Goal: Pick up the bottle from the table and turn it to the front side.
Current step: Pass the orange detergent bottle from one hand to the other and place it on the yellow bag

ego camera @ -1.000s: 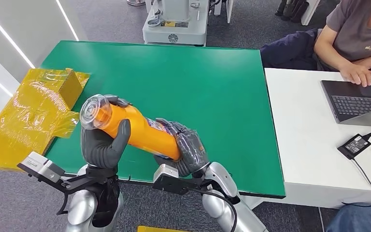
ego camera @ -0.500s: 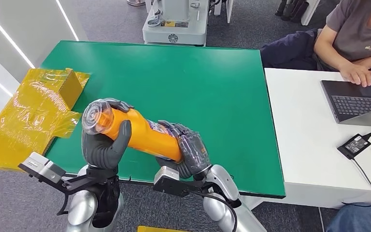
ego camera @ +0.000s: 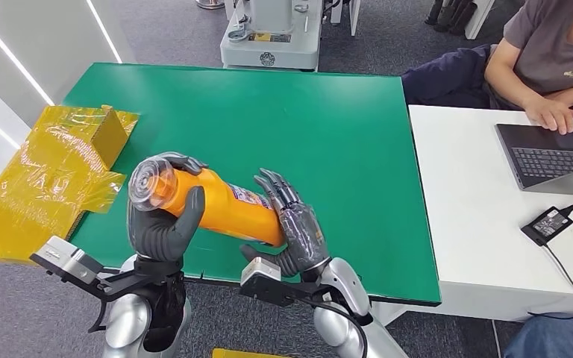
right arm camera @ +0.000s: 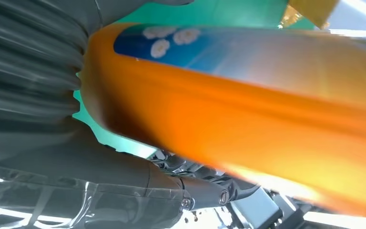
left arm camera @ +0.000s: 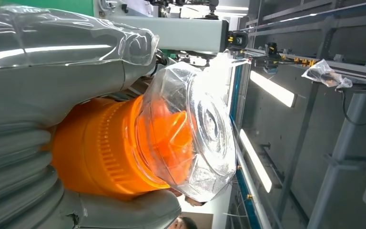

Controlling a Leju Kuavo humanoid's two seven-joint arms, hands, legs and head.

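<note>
- Our left hand grasps the orange plastic bottle above the green desk.
- Our right hand lies released at the bottle's base, so we fear it could slip down.

Two silver arms rise from the frame's bottom edge, each ending in a dark grey hand: left hand, right hand. Clear plastic film wraps the fingers. A grey camera block and black cable sit at each wrist.

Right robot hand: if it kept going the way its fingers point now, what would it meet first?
Probably nothing soon. The right robot hand points its spread fingers away over bare green table, beside the orange bottle. Depth is unclear.
</note>
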